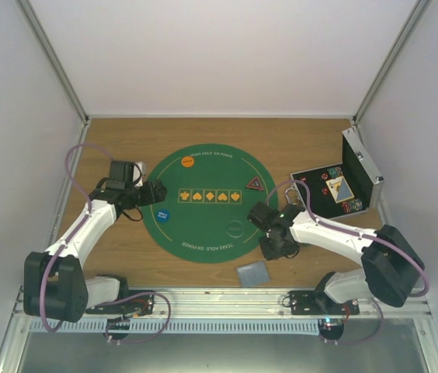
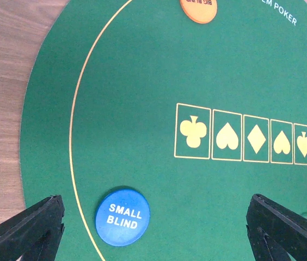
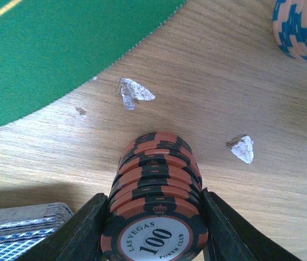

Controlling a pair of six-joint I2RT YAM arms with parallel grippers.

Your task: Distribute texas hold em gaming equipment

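Observation:
My right gripper [image 3: 153,234] is shut on a stack of orange-and-black poker chips [image 3: 156,179], a finger pressing on each side. The stack stands on the wood just off the green mat's [image 3: 44,49] edge. Grey-blue-backed cards [image 3: 17,231] lie beside it, also seen in the top view as a pile of cards [image 1: 253,273]. My left gripper [image 2: 156,228] hangs open over the mat [image 2: 142,81], the blue "small blind" disc [image 2: 122,216] below its fingers but untouched. An orange disc [image 2: 198,8] lies further out. The dark triangular marker [image 1: 254,184] sits on the mat's right side.
An open metal case [image 1: 343,186] with more chips stands at the right. A second stack of orange-and-blue chips [image 3: 303,27] stands on the wood beyond my right gripper. White scuffs [image 3: 134,92] mark the tabletop. Walls close in the table on three sides.

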